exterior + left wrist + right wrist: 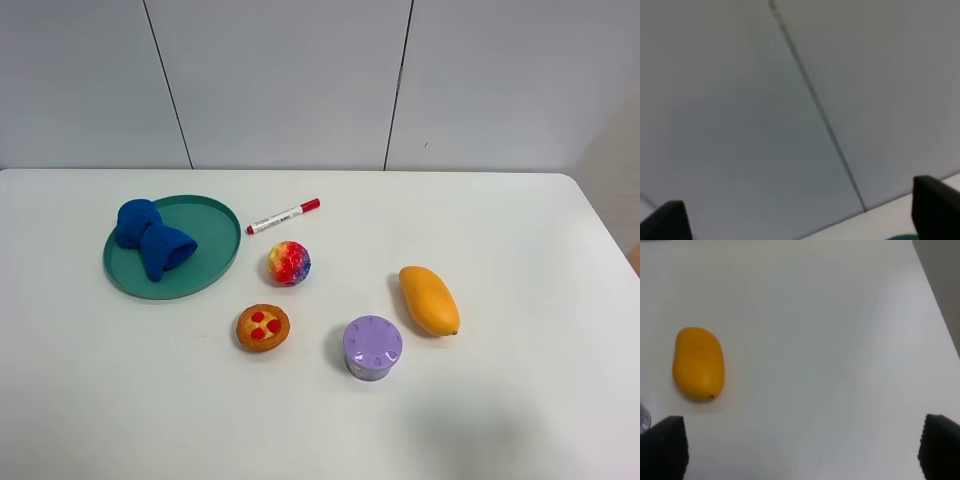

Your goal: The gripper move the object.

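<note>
The lavender-purple jar [372, 347] with a round dimpled lid stands upright on the white table [520, 230], front of centre. Neither gripper shows in the exterior high view. In the left wrist view my left gripper [800, 216] is open; its two black fingertips [936, 206] sit far apart, facing the grey wall, with nothing between them. In the right wrist view my right gripper [801, 449] is open and empty above bare table, with the mango [698, 363] ahead to one side. A bluish sliver [643, 418] at that view's edge may be the jar.
An orange mango [429, 299] lies just right of the jar. An orange-red tart [262, 327] sits to its left, a rainbow ball [289, 263] behind that. A red-capped marker [283, 216] and a green plate [215, 245] holding a blue cloth [152, 240] are at back left.
</note>
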### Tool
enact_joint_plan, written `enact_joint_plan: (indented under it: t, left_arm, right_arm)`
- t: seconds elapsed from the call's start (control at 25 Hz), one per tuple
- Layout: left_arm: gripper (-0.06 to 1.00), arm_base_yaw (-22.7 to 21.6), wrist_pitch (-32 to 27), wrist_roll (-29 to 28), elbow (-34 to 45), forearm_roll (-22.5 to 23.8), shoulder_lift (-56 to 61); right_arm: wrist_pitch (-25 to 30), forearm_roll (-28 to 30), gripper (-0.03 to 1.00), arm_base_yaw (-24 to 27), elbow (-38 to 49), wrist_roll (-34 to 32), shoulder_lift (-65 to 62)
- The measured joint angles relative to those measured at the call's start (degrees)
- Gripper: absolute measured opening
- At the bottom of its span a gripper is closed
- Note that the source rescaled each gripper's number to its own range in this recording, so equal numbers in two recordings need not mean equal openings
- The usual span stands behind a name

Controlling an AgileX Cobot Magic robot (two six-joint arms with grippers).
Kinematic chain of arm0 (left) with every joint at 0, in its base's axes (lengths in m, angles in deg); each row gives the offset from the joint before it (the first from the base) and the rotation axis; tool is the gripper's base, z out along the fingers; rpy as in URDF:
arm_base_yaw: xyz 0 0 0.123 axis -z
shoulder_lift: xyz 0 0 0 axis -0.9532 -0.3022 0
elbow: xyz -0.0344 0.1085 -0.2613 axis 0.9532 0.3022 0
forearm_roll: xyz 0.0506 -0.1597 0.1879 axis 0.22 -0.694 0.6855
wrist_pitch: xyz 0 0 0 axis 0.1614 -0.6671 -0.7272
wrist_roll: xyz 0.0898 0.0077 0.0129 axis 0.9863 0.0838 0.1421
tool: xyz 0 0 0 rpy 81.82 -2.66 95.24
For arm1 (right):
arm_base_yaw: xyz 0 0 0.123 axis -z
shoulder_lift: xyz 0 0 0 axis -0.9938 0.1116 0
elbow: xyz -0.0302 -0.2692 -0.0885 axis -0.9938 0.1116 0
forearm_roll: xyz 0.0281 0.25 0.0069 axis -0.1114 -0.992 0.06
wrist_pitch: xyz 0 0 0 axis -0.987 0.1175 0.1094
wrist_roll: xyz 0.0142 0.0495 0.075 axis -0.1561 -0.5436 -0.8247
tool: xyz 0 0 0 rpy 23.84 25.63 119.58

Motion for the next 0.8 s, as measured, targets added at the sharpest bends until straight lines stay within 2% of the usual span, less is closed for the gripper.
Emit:
enact_joint_plan:
  t: [0.12, 0.28, 0.52, 0.8]
  left_arm:
    - [0.66, -2.9, -0.1, 0.0, 10.6, 0.0, 10.6]
    - [0.66, -3.8, -0.4, -1.0, 24.3, -0.2, 23.6]
    - [0.66, -4.0, -0.6, -11.7, 42.0, -0.3, 39.0]
    - [0.66, -4.0, -0.6, -14.4, 63.7, -0.9, 52.2]
  right_arm:
    - [0.0, 0.0, 1.0, 0.0, 0.0, 0.0, 0.0]
    - [0.0, 0.0, 1.0, 0.0, 0.0, 0.0, 0.0]
    - [0.0, 0.0, 1.0, 0.0, 0.0, 0.0, 0.0]
    - [0.0, 0.0, 1.0, 0.0, 0.0, 0.0, 0.0]
